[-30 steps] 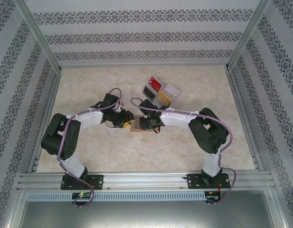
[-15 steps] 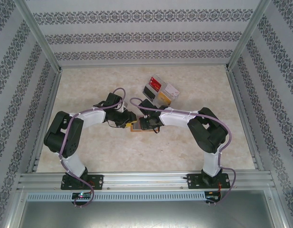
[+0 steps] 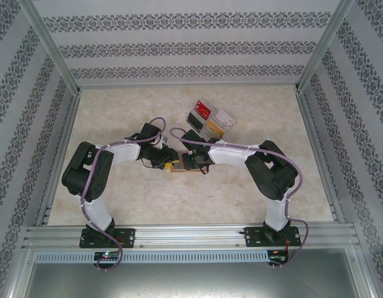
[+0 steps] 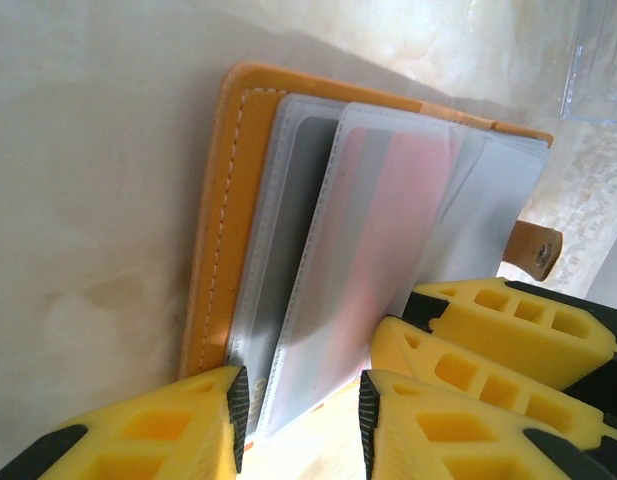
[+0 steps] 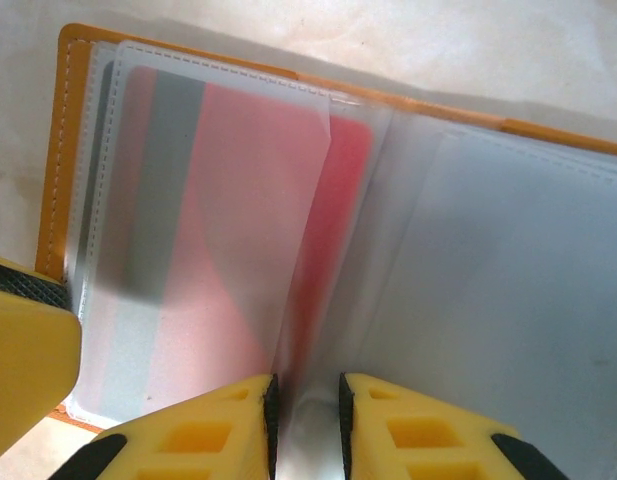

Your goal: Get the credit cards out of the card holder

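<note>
From where I stood, the small orange-tan, leather-like folding card holder (image 3: pixel 177 166) lay opened flat on the pale marbled table (image 3: pixel 253 112), between the two arms. A clear plastic compartment tray (image 4: pixel 600 70) sat just beyond its far side. The holder's translucent plastic sleeves (image 4: pixel 493 200) fanned up from the cover like pages.

The yellow-fingered left gripper (image 4: pixel 300 405) sat at the holder's left end. Its jaws were parted astride the sleeves' edge and pinched nothing. I judged it was there to steady the holder.

The right gripper (image 5: pixel 306 395) hung over the holder's fold, its jaws drawn close on either side of one sleeve leaf. Whether they truly nipped it, I could not tell. Lifting that leaf would, I guessed, bare the pocket mouth.

The thin red plastic card (image 5: pixel 238 220) sat inside a sleeve, its long axis parallel to the holder's stitched outer edge. One long side peeped bare toward the fold, so its way out looked to lie in that direction. A dark grey card (image 4: pixel 310 190) seemed to lie in the sleeve nearest the cover. Neither card was out yet.
</note>
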`<action>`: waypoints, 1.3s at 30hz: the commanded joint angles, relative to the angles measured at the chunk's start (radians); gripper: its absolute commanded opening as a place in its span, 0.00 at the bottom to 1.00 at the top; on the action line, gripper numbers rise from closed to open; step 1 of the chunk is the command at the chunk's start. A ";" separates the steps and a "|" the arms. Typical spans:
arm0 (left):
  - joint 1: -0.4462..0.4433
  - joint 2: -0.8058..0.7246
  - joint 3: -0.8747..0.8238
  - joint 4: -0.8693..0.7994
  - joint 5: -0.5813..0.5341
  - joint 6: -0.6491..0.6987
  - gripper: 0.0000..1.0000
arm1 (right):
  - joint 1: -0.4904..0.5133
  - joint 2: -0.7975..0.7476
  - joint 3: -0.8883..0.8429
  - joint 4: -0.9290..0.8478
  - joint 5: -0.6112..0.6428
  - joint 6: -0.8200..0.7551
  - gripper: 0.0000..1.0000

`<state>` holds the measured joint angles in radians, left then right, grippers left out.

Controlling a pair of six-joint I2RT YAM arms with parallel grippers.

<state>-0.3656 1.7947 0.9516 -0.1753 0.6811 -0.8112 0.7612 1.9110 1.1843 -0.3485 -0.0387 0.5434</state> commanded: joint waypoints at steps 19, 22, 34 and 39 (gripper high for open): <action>-0.036 0.043 0.058 -0.050 0.020 0.073 0.32 | -0.025 0.025 -0.044 0.006 -0.026 0.015 0.25; -0.041 0.043 0.070 -0.077 0.001 0.088 0.32 | -0.026 0.023 -0.046 0.008 -0.028 0.017 0.25; -0.054 0.031 0.084 -0.113 -0.045 0.106 0.32 | -0.034 0.013 -0.058 0.019 -0.038 0.022 0.25; -0.054 0.028 0.083 -0.096 -0.035 0.104 0.31 | -0.042 -0.005 -0.069 0.032 -0.059 0.030 0.25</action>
<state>-0.4068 1.8244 1.0145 -0.2523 0.6533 -0.7326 0.7345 1.9003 1.1515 -0.3000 -0.0898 0.5533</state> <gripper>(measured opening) 0.312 0.254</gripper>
